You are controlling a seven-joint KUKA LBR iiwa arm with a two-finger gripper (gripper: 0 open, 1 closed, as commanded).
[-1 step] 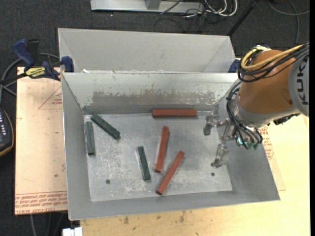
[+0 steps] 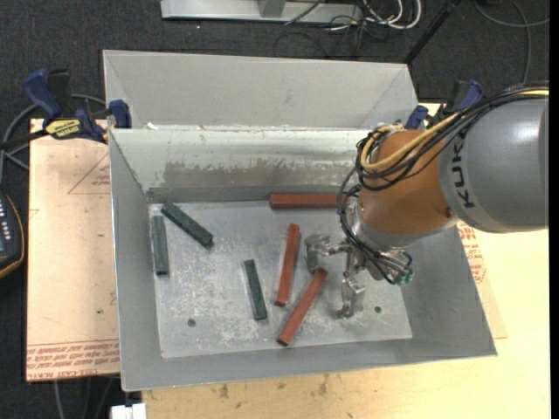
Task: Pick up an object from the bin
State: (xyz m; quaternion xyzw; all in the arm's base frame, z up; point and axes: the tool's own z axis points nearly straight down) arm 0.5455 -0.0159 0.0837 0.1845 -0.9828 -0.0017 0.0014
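The gripper (image 2: 350,302) is hanging low over the right part of the bin (image 2: 210,326) floor; I cannot tell how wide it is standing. A red stick (image 2: 302,307) is lying just beside it toward the view's left, slanting from lower left to upper right.

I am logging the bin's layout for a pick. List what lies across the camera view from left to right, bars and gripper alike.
upright green bar → slanted green bar → green bar near the middle → upright red bar → slanted red bar → red bar along the back wall → gripper
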